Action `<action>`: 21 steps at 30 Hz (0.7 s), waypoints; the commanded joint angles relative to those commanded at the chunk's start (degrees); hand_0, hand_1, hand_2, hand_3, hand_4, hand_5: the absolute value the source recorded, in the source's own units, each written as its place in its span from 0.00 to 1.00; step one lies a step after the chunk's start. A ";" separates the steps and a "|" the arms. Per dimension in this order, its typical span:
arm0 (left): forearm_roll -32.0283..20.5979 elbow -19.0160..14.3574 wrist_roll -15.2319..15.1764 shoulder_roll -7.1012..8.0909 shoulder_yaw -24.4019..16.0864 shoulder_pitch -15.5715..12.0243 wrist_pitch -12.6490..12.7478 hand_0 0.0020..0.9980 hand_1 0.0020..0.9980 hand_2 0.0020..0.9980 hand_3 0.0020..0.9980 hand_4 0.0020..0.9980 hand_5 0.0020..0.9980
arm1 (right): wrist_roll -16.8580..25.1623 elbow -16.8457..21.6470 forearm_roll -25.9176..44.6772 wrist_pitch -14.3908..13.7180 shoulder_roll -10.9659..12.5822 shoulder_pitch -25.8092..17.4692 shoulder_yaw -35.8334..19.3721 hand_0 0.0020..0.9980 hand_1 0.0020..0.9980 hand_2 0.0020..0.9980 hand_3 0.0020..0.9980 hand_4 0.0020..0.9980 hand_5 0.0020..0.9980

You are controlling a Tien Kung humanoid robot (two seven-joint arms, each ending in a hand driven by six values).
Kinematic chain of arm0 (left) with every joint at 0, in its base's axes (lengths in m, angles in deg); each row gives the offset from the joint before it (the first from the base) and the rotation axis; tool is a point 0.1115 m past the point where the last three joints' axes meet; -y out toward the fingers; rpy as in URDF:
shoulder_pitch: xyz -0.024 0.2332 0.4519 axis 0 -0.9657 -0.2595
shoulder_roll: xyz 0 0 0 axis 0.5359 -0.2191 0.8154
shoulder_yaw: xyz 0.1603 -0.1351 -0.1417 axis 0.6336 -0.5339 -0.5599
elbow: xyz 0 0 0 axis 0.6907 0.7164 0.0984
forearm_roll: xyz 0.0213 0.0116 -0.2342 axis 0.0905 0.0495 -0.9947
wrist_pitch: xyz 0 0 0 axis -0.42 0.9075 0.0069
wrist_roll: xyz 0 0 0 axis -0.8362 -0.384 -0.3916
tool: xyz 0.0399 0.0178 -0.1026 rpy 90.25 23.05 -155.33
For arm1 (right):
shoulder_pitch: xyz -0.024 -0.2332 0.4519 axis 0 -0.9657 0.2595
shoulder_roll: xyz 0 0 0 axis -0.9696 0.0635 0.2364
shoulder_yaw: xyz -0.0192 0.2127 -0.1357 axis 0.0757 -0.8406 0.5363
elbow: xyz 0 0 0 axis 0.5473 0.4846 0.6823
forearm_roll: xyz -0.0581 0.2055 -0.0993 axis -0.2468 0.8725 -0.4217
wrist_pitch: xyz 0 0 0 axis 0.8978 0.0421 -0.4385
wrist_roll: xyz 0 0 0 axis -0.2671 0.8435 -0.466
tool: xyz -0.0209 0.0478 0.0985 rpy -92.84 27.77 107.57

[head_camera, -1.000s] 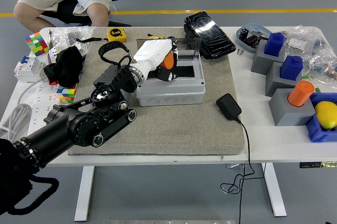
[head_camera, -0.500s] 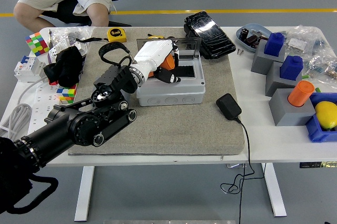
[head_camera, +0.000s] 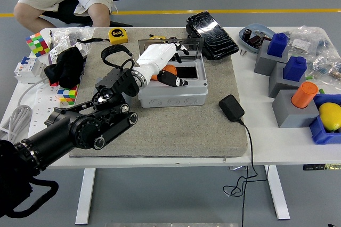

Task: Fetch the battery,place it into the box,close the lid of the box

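Note:
The grey box [head_camera: 173, 95] stands open on the grey mat, its dark clear lid [head_camera: 193, 47] tipped up at the far side. An orange battery [head_camera: 168, 70] lies inside the box at its left end, partly hidden by my hand. My left hand [head_camera: 171, 65], white on a black arm, hovers over that end of the box. Its fingers [head_camera: 177, 48] stretch toward the lid and the thumb [head_camera: 174, 81] points over the box's front rim, spread and apart from the battery. My right arm is out of the picture.
A black case [head_camera: 211, 34] lies behind the box, a yellow tape measure [head_camera: 118, 35] at the back left, a black power adapter [head_camera: 231, 107] with cable to the right. Grey blocks with blue and orange pieces [head_camera: 294, 83] fill the right side. A person sits beyond the far-left corner.
The battery has dropped from between my fingers down into the box. My left hand has spread and shifted slightly toward the lid.

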 joint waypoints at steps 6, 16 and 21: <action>-0.61 -0.75 -0.51 0.00 0.08 -0.24 0.07 0.40 0.55 0.57 0.71 1.00 0.27 | 0.06 0.01 -0.04 0.00 0.00 -0.06 -0.12 0.56 0.59 0.59 0.55 0.93 0.49; -3.21 -9.20 -1.40 0.00 -1.56 -3.04 0.15 0.39 0.55 0.56 0.69 1.00 0.28 | 0.12 -0.05 -0.13 0.03 -0.05 -0.28 -0.64 0.55 0.59 0.59 0.55 0.93 0.49; -2.75 -14.83 -0.90 0.00 -4.09 -5.56 -0.26 0.39 0.55 0.55 0.67 1.00 0.33 | 0.17 -0.05 -0.30 0.02 -0.09 -0.38 -0.96 0.55 0.59 0.59 0.55 0.93 0.49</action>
